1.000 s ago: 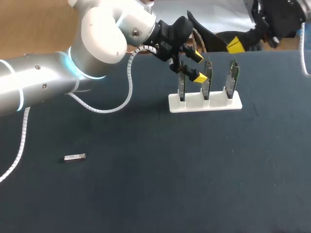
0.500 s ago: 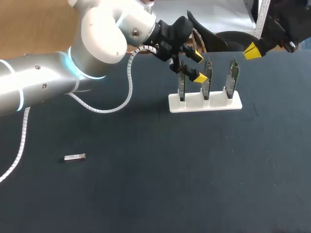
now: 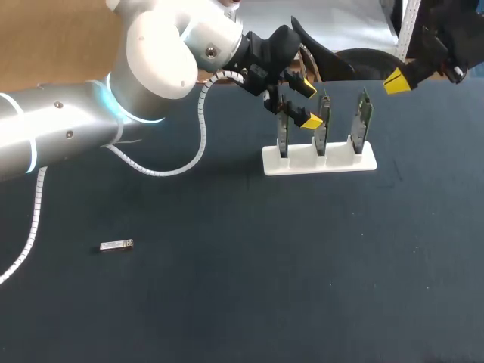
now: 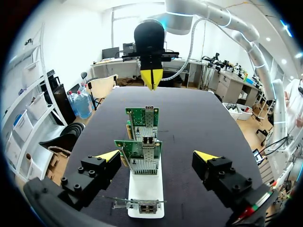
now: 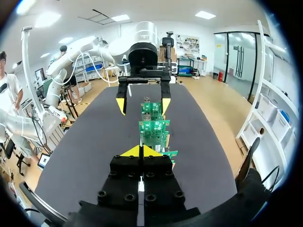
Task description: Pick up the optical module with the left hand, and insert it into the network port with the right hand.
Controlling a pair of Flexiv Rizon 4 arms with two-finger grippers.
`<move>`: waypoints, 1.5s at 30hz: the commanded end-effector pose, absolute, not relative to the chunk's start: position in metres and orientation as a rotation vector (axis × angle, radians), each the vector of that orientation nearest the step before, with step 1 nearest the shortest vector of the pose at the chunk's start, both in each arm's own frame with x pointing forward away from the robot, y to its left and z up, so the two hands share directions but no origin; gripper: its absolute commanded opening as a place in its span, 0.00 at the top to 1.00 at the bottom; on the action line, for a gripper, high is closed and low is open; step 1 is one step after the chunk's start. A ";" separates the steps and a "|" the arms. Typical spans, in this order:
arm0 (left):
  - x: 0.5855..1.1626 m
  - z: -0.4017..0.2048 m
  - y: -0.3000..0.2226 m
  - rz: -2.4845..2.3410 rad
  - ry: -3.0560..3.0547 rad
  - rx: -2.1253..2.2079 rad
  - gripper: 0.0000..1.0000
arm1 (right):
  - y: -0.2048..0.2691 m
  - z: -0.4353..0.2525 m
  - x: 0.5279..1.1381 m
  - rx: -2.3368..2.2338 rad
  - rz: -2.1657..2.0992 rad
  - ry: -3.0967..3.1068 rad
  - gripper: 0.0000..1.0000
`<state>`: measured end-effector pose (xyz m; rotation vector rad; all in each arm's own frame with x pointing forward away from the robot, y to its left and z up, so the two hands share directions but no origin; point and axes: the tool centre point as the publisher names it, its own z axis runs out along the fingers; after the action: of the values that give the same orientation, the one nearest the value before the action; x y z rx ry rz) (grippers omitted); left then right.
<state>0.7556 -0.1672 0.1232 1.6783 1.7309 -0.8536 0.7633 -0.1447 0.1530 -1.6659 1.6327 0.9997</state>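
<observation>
Counter (image 3: 302, 265): dark, matte surface.

Task item: the small silver metal optical module (image 3: 116, 245) lies flat on the counter, at the left and nearer the front in the head view. It is well apart from the rack and from both grippers, and nothing touches it.

Fixture: the white plastic rack (image 3: 319, 160) stands toward the counter's far side. It holds three green circuit boards (image 3: 323, 121) upright in a row, each carrying a metal network port (image 4: 143, 142).

Left gripper (image 3: 308, 104): at the left end of the rack, level with the boards. In the left wrist view the left gripper (image 4: 157, 156) looks along the row. Its jaws are spread wide, one yellow tip on each side of the line of boards, clear of them, holding nothing.

Right gripper (image 3: 395, 80): raised off the counter beyond the rack's right end. In the right wrist view the right gripper (image 5: 141, 151) has its yellow tips pressed together with nothing between them, pointing down the row of boards toward the left gripper.
</observation>
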 end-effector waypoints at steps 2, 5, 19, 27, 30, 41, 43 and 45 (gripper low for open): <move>0.757 0.124 -0.168 -0.854 1.734 1.683 0.00 | -0.145 0.154 0.759 -1.654 0.993 1.634 1.00; 0.757 0.124 -0.168 -0.854 1.734 1.683 0.00 | -0.144 0.154 0.759 -1.656 0.984 1.637 1.00; 0.757 0.124 -0.168 -0.854 1.734 1.683 0.00 | -0.144 0.154 0.759 -1.657 0.982 1.649 0.00; 0.758 0.127 -0.167 -0.870 1.716 1.672 0.00 | -0.144 0.154 0.759 -1.657 0.982 1.649 0.00; 0.759 0.136 -0.166 -0.859 1.689 1.660 0.00 | -0.144 0.154 0.759 -1.657 0.982 1.649 0.00; 0.764 0.211 -0.123 -0.683 1.587 1.647 0.00 | -0.144 0.154 0.759 -1.657 0.982 1.649 0.00; 0.763 0.223 -0.105 -0.614 1.606 1.633 0.00 | -0.144 0.154 0.759 -1.657 0.982 1.649 0.00; 0.759 0.232 -0.084 -0.541 1.625 1.642 0.00 | -0.144 0.154 0.759 -1.657 0.982 1.649 0.00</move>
<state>0.7884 -0.1232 0.2072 1.6712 1.5948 -0.6344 0.7619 -0.1440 0.1539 -1.6610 1.6471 0.9889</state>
